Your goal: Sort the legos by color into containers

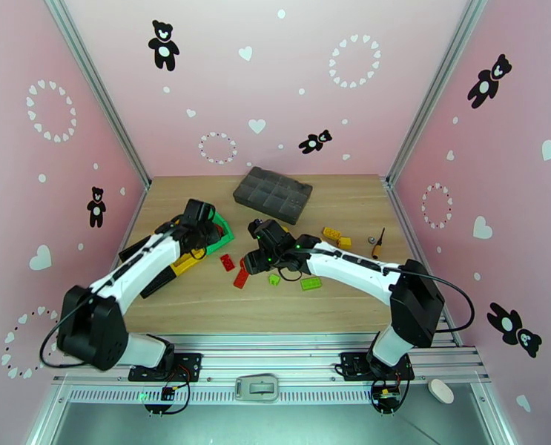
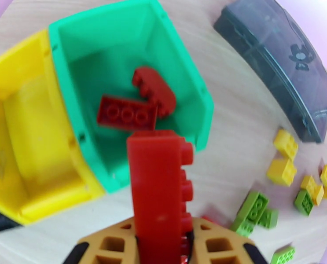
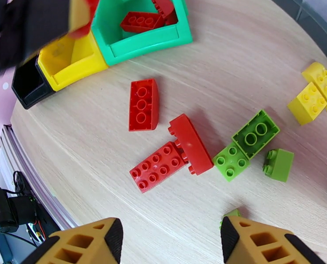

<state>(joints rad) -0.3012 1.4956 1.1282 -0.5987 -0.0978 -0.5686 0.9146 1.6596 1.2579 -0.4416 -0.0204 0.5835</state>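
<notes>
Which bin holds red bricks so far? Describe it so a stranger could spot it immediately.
On the left of the wooden table, a black bin, a yellow bin and a green bin stand side by side. It is the green one, at the row's far end. Its colour and the two red bricks lying inside set it apart.

Bins, 3: green bin, yellow bin, black bin. Red bricks, 6: 2 in green bin, 3 on bench, plus 1 held red brick. Lt-green bricks approx 5, yellow bricks 4+; far ones too small to split. Compartment tray x1, screwdriver x1.
</notes>
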